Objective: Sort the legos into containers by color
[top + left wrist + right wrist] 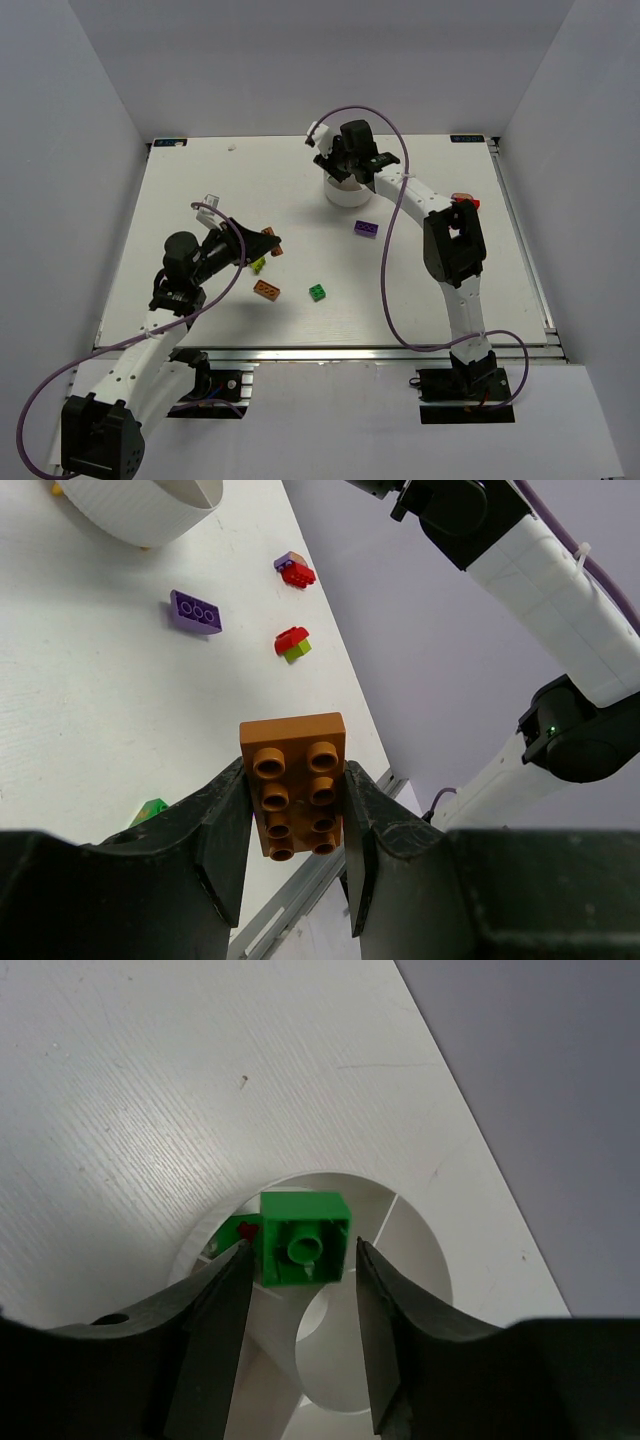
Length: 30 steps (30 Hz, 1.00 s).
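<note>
Orange brick (295, 795), one, clamped by left fingers (230, 815); green brick (305, 1238), one, just released by right fingers (228, 1310) over dish (418, 1245).

Right gripper (340, 170) hangs over white dish (346, 194), blocking entry from above. Table (200, 180) bare between dish and left gripper (270, 240); purple brick (366, 229) flanks that lane.

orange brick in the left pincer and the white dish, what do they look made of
The orange brick looks like hard moulded plastic: smooth with a slight sheen, and its crisp round studs show soft highlights. The white dish is probably plastic too: matte, uniform white, with thin straight dividers. Ceramic cannot be ruled out.
</note>
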Each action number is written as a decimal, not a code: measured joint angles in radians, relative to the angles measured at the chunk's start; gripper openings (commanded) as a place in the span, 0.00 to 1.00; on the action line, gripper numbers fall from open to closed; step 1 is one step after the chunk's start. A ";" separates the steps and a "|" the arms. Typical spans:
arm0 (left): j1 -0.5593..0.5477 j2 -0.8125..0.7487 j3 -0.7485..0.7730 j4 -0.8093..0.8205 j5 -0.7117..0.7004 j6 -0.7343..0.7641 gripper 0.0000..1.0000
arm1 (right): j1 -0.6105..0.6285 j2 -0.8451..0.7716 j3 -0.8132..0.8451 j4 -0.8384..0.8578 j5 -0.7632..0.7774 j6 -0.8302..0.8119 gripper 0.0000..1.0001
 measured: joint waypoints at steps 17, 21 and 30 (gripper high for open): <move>-0.009 0.117 0.035 0.051 0.000 -0.001 0.04 | -0.016 -0.042 -0.001 -0.059 -0.121 0.095 0.00; -0.076 0.320 0.179 0.069 -0.030 0.042 0.04 | -0.071 -0.226 -0.103 -0.095 -0.311 0.190 0.07; -0.264 0.752 0.616 0.053 -0.240 0.233 0.05 | -0.292 -0.792 -0.548 0.070 -0.626 0.408 0.56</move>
